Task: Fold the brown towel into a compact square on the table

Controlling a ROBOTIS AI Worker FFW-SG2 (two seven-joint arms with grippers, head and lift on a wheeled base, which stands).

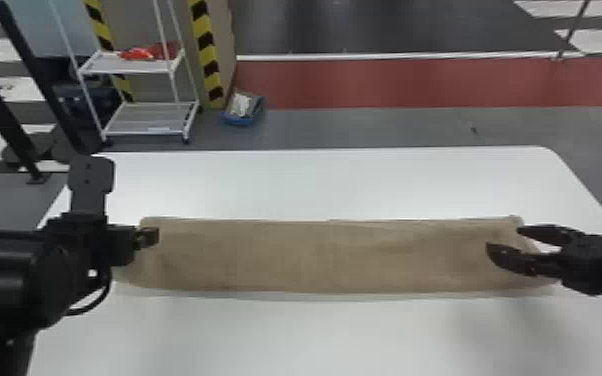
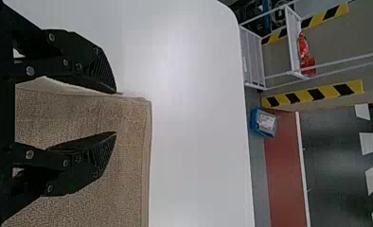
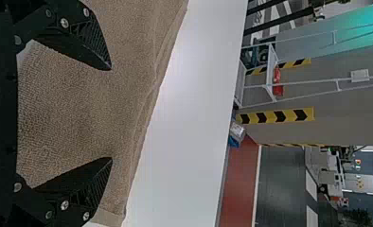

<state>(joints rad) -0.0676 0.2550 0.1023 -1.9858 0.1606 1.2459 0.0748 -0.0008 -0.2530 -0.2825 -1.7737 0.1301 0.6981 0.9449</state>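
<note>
1. Across the worktop (image 1: 315, 185), in the head view, the brown towel (image 1: 315, 255) lies as a long, low strip, its long axis running left to right. The left gripper (image 1: 149, 237) is at its left end and the right gripper (image 1: 503, 237) over its right end, each about equally near its own end. The coming fold probably turns on this: an end must go inward along that length, towards the middle.
2. In the left wrist view, the left gripper is spread and holds nothing; one finger is at the towel's left edge, the other over the cloth. The pile is coarse and looped, with a flat hem along the far side.
3. In the right wrist view, the right gripper is parted wide, empty, above softly rumpled cloth. Its ribbed black fingers contrast with the smooth white worktop.
</note>
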